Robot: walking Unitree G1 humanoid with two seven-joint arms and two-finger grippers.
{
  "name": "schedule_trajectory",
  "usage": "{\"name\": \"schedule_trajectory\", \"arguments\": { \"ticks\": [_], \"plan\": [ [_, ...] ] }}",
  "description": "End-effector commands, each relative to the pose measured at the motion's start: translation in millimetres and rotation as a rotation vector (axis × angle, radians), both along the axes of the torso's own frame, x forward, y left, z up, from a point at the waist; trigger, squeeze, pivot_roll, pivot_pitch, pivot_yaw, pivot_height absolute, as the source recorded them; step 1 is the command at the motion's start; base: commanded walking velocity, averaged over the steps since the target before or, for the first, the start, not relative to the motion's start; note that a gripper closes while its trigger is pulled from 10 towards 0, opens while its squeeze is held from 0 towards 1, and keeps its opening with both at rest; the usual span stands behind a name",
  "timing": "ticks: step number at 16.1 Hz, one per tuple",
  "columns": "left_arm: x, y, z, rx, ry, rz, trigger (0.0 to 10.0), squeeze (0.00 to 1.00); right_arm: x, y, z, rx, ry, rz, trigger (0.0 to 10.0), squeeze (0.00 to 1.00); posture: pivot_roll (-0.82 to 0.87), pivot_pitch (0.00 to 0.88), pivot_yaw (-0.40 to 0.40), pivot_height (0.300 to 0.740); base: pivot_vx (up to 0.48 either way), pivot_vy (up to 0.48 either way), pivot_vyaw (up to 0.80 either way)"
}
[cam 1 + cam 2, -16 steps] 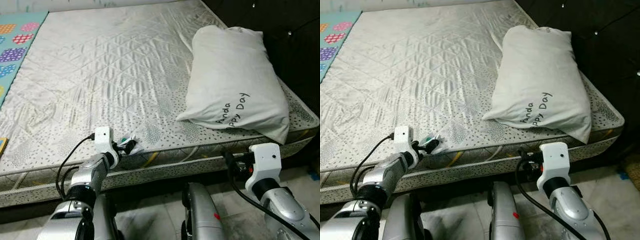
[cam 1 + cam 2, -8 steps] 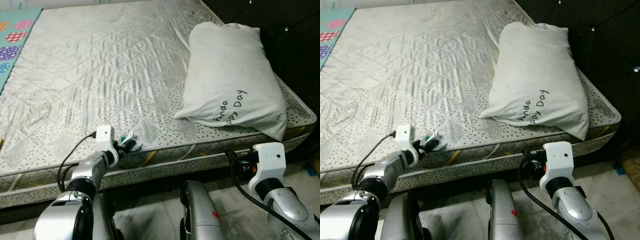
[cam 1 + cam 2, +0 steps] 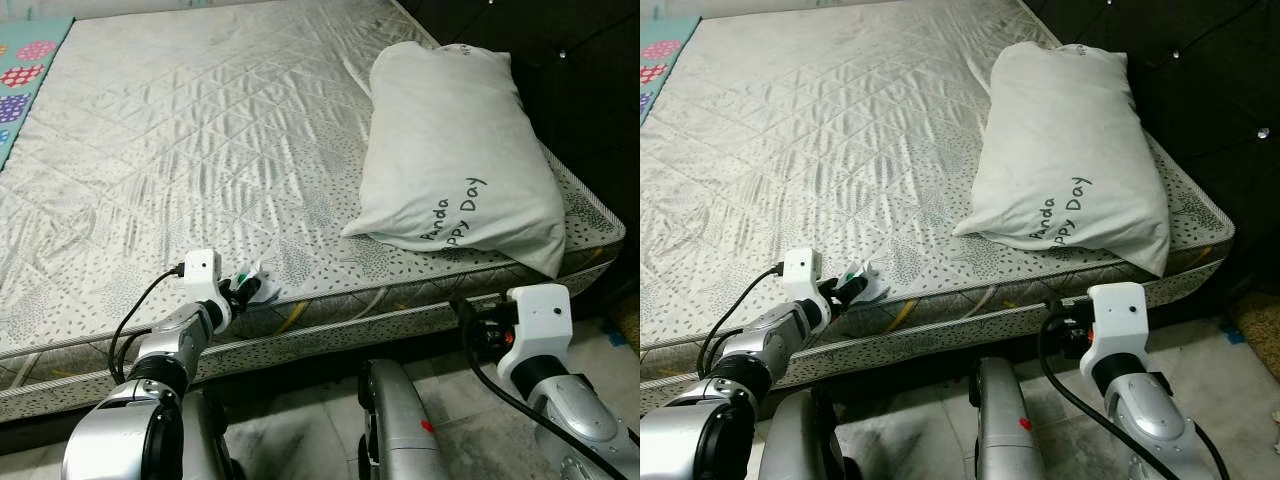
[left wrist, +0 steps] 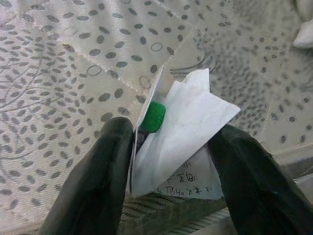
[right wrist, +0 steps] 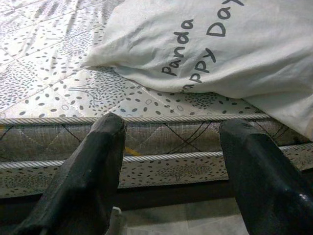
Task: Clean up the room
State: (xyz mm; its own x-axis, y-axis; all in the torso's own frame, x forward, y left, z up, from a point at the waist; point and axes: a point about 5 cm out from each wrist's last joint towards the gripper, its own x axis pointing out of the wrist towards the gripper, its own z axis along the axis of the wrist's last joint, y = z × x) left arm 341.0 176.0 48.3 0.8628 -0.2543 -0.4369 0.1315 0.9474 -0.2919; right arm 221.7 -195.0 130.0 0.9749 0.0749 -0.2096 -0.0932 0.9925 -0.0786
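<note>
Left pincer (image 4: 171, 147) is open around a crumpled white paper scrap with a green bit (image 4: 181, 132) at the grey quilted mattress (image 3: 200, 150) edge; right pincer (image 5: 171, 161) hangs open near the white pillow (image 3: 450, 150)

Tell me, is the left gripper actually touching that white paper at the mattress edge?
Touching. In the left wrist view the left gripper has the folded white paper loose between its two spread black fingers, above the mattress.

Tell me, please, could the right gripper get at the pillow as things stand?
Probably yes: the right gripper is open, level with the mattress edge, facing the pillow, nothing between.
</note>
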Motion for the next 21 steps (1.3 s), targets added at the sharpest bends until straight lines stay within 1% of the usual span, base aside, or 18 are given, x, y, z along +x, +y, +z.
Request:
{"name": "schedule_trajectory", "arguments": {
  "ticks": [1,2,3,4,11,12,14,15,16,18,21],
  "plan": [
    [-0.5,3.7,-1,0.044,0.016,0.001,1.8,0.00,-0.4,3.6,2,0.012,-0.003,0.019,10.0,0.00,-0.39,0.128,0.007,0.547,0.000,0.000,0.00],
    [-1.2,2.4,-2,0.017,0.018,0.000,10.0,0.00,0.1,4.5,1,0.014,0.000,0.024,10.0,0.00,-0.39,0.125,0.008,0.547,0.000,0.000,0.00],
    [-2.1,1.8,-3,-0.013,0.016,0.001,0.0,0.00,1.1,5.6,1,0.016,0.001,0.026,10.0,0.00,-0.39,0.120,0.008,0.547,0.000,0.000,0.00],
    [-3.4,-1.2,-4,-0.030,0.012,-0.027,0.0,0.00,2.2,7.0,0,0.018,0.001,0.030,10.0,0.00,-0.39,0.117,0.010,0.547,0.000,0.000,0.00],
    [-3.1,-1.7,-4,-0.032,0.012,-0.014,0.0,0.00,4.4,9.6,-1,0.035,-0.001,0.046,10.0,0.00,-0.39,0.100,0.018,0.547,0.000,0.000,0.00],
    [-2.4,-1.6,-3,-0.032,0.009,-0.014,0.0,0.00,4.8,15.4,0,0.071,-0.002,0.094,10.0,0.00,-0.39,0.095,0.018,0.547,0.000,0.000,0.00],
    [-1.8,0.0,-2,-0.034,0.003,-0.012,0.0,0.00,1.6,27.5,-1,0.136,0.028,0.199,10.0,0.00,-0.38,0.092,0.018,0.547,0.000,0.000,0.00],
    [-2.1,1.4,-2,-0.033,0.002,-0.012,0.0,0.00,-4.0,34.4,-4,0.171,0.066,0.285,10.0,0.00,-0.38,0.088,0.019,0.547,0.000,0.000,0.00],
    [-2.2,2.3,-2,-0.034,0.000,-0.010,0.0,0.00,-8.4,37.4,-4,0.202,0.091,0.346,10.0,0.00,-0.38,0.084,0.020,0.547,0.000,0.000,0.00],
    [-1.6,2.9,-2,-0.032,-0.001,-0.007,0.0,0.00,-8.5,37.2,-5,0.210,0.107,0.381,10.0,0.00,-0.39,0.076,0.020,0.547,0.000,0.000,0.00],
    [1.7,3.9,3,-0.027,-0.022,0.000,0.0,0.00,-2.0,37.4,-4,0.220,0.107,0.411,10.0,0.00,-0.38,0.044,0.030,0.547,0.000,0.000,0.00]
  ]
}}
